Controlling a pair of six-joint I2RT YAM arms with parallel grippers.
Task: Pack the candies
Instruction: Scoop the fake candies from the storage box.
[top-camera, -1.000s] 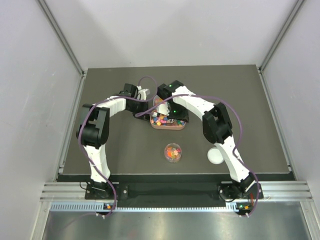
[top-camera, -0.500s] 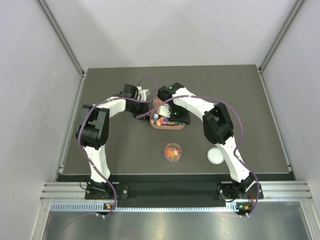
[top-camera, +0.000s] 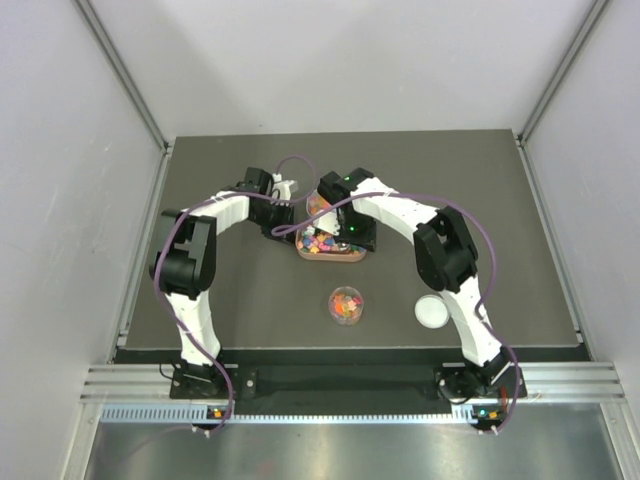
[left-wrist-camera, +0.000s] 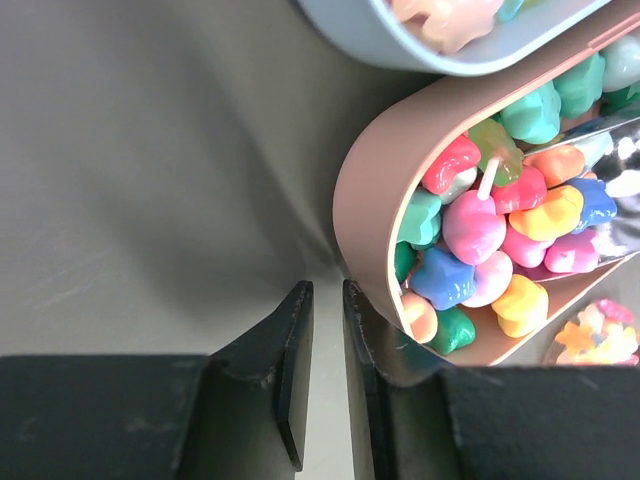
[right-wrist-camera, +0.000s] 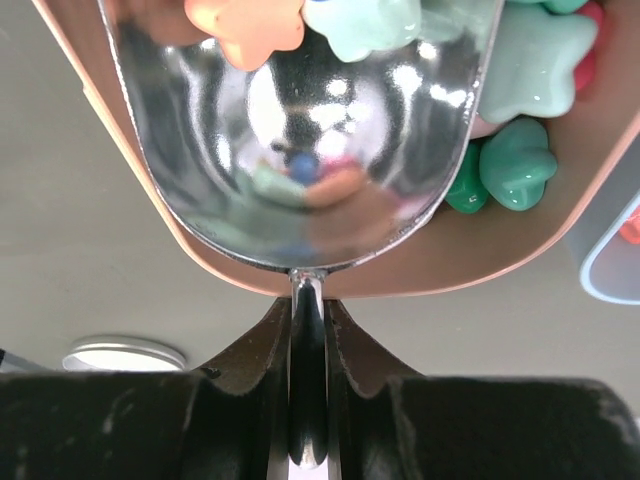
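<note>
The right tool pinches the metal scoop, its bowl straight ahead among candies in the pink tray; the jar lies toward the bases. The left tool, slightly spread, flanks the tray.

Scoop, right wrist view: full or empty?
Nearly empty: the scoop shows bare metal, with only an orange candy and a mint candy at its far edge.

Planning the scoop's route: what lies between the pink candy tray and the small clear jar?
Nothing; the top view shows only bare dark table between the pink tray and the jar.
</note>
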